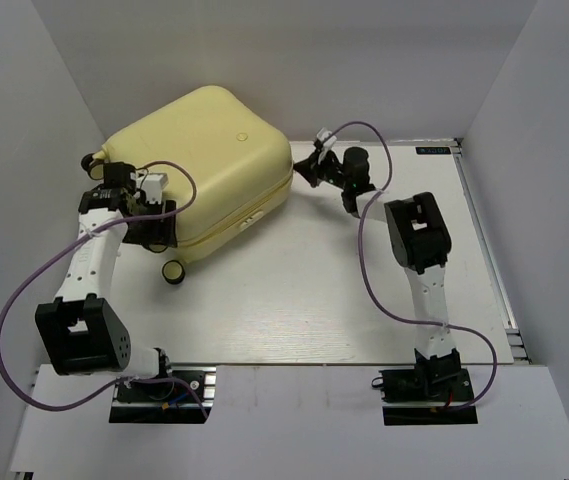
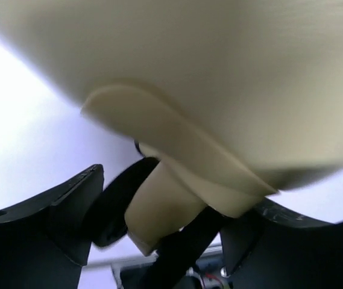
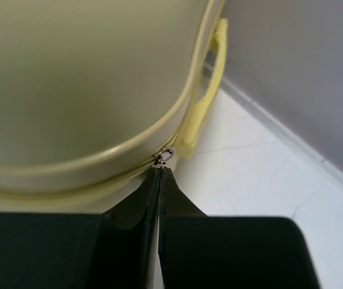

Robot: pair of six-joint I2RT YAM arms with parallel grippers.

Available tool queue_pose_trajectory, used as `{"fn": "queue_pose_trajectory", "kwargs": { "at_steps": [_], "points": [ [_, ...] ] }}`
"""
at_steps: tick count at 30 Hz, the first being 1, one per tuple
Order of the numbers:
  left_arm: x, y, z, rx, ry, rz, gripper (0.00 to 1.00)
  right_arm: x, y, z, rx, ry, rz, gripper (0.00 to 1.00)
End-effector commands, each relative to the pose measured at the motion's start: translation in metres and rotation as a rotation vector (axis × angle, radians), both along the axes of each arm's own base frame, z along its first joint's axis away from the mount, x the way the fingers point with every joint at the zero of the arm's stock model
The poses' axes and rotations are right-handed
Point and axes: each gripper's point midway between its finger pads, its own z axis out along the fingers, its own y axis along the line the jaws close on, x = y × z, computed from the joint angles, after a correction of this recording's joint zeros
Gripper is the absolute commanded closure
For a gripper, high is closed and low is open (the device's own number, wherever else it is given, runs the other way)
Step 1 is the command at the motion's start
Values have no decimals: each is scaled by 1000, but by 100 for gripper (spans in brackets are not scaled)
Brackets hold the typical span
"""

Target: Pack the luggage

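One bulky thing is all we have to handle: the luggage, zipped shut and lying on its broad side at the far left of the table, with its back corner close to the enclosure wall. We judge the hard shell to be stiff and smooth, so a pinch on its curved face would slip. The case is probably too heavy for one arm to lift.

Better holds are the small parts: the zipper pull on the seam, the yellow handle just beside it, and the wheels. The right gripper has its fingers pressed together at that pull. The metal ring shows just past the tips, and we take it to be pinched.

The left gripper is spread apart at the near-left corner, straddling a cream wheel. We cannot tell whether the pads touch it.

The walls crowd the case on the left and behind, which we expect leaves little room to swing the lid. Purple cables loop near both arms.
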Motion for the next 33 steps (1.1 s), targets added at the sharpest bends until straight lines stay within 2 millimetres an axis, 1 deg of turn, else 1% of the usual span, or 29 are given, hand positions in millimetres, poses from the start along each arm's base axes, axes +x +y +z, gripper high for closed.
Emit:
{"fn": "queue_pose_trajectory", "kwargs": {
  "at_steps": [1, 2, 3, 4, 5, 6, 7, 8, 9, 10, 11, 13, 15, 16, 18, 19, 20, 21, 22, 23, 25, 26, 27, 28, 29, 30, 31, 32, 33],
  "points": [
    [-54, 141, -2, 514, 214, 682, 100, -77, 23, 18, -3, -10, 209, 100],
    [-55, 148, 1, 536, 212, 715, 100, -87, 23, 35, -7, -45, 222, 100],
    [-57, 151, 4, 546, 210, 740, 100, -103, 18, 25, -25, -19, 232, 100],
    [-62, 155, 6, 544, 202, 823, 100, -111, 20, 26, -28, -21, 242, 100],
    [-63, 157, 15, 529, 196, 855, 98, -124, 23, 34, -27, -23, 284, 100],
    [-71, 167, 18, 506, 198, 922, 88, -131, 23, 42, -24, -30, 294, 100],
    [-75, 166, 19, 467, 200, 987, 70, -143, 21, 28, -33, 14, 304, 100],
    [-75, 173, 27, 442, 173, 1029, 54, -151, 22, 36, -26, -6, 322, 100],
    [-78, 175, 30, 411, 163, 1055, 43, -152, 21, 43, -19, -21, 316, 100],
    [-80, 179, 34, 384, 133, 1117, 36, -157, 20, 38, -15, -13, 316, 100],
    [-75, 175, 36, 327, 112, 1118, 28, -154, 19, 41, -10, -19, 294, 100],
    [-73, 183, 45, 282, 53, 1164, 23, -143, 17, 43, -2, -11, 232, 100],
    [-64, 185, 50, 232, 25, 1165, 21, -133, 15, 48, 19, -12, 171, 100],
    [-60, 186, 54, 224, 16, 1172, 17, -125, 11, 50, 34, 3, 124, 100],
    [-51, 185, 57, 189, -3, 1175, 17, -114, 5, 57, 72, -6, 36, 100],
    [-44, 184, 52, 164, 3, 1168, 17, -115, 4, 55, 82, 7, 27, 100],
    [-31, 184, 53, 125, -34, 1146, 17, -113, 2, 59, 96, -8, 17, 100],
    [-18, 185, 66, 102, -87, 1131, 17, -111, 1, 63, 104, -14, -2, 100],
    [-1, 183, 56, 49, -62, 1096, 17, -109, 0, 63, 102, -18, -7, 100],
    [23, 183, 90, 4, -159, 1071, 17, -109, -1, 59, 93, -7, -16, 100],
    [53, 185, 73, -3, -111, 1046, 17, -108, -3, 60, 97, -7, -34, 100],
    [69, 189, 92, 18, -174, 1037, 18, -109, -5, 57, 94, -1, -43, 100],
    [92, 195, 95, 21, -193, 1032, 18, -110, -5, 58, 96, -3, -42, 100],
    [112, 185, 70, 22, -128, 997, 18, -112, -4, 56, 90, -4, -37, 100],
    [133, 188, 68, 15, -134, 986, 19, -111, -3, 58, 92, -6, -37, 100],
    [146, 185, 67, 10, -143, 973, 19, -112, -1, 57, 91, -8, -34, 100],
    [167, 179, 79, 0, -206, 938, 19, -109, -2, 57, 90, -11, -53, 100],
    [188, 176, 55, 0, -197, 918, 21, -108, -1, 58, 83, -27, -56, 100],
    [203, 174, 52, -25, -232, 896, 22, -108, 0, 57, 78, -26, -58, 100]
  ]
}}
